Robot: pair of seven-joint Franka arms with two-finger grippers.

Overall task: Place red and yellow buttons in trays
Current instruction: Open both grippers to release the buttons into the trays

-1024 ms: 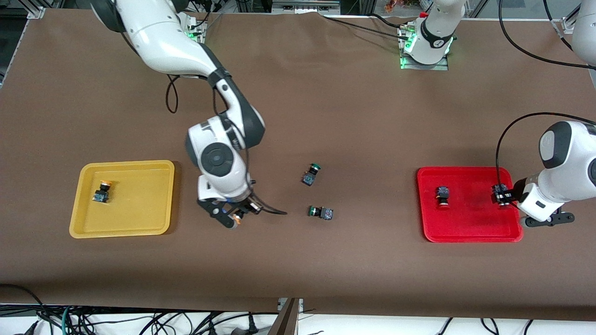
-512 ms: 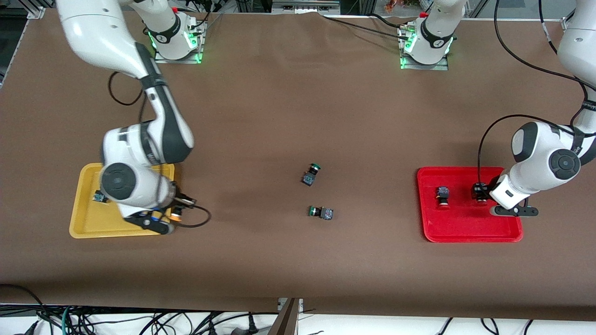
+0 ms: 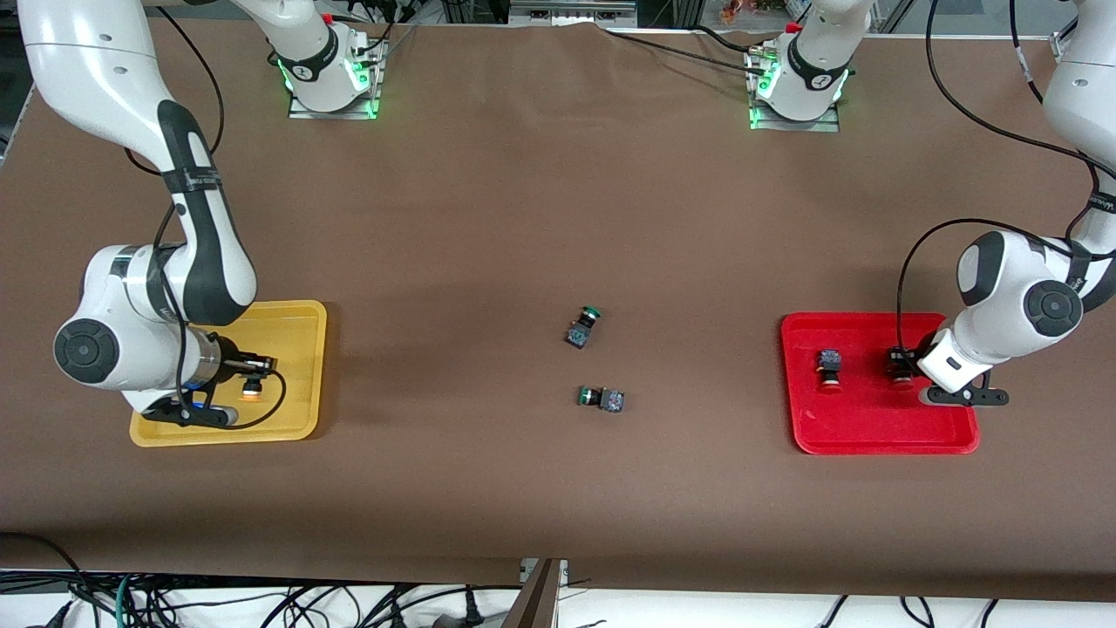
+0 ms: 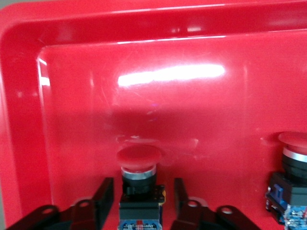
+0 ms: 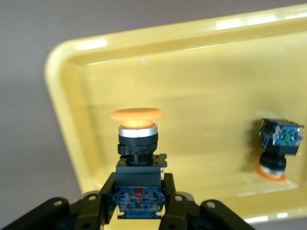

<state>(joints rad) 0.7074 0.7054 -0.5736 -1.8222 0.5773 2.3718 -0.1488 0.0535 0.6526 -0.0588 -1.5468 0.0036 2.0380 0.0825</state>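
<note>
A brown table (image 3: 540, 218) holds two trays. The yellow tray (image 3: 296, 318) sits toward the right arm's end, the red tray (image 3: 872, 427) toward the left arm's end. The right gripper (image 3: 250, 377) hangs over the yellow tray, its fingers (image 5: 103, 199) clamped on the dark body of a yellow button (image 5: 137, 158), cap pointing away from the wrist. A second yellow button (image 5: 277, 148) rests on its side on the yellow tray's floor, well apart from the held one. The left gripper (image 3: 902, 366) is low in the red tray, its fingers (image 4: 103, 199) spread apart on either side of a red button (image 4: 139, 179) that lies on its side on the tray floor, with gaps showing between fingers and button. A second red button (image 3: 828, 366) lies nearby in the same tray, toward the table's middle. Two green buttons (image 3: 582, 327) (image 3: 602, 399) lie on the bare table between the trays, one nearer the front camera than the other. Small print on the buttons' blue labels is too fine to read.
</note>
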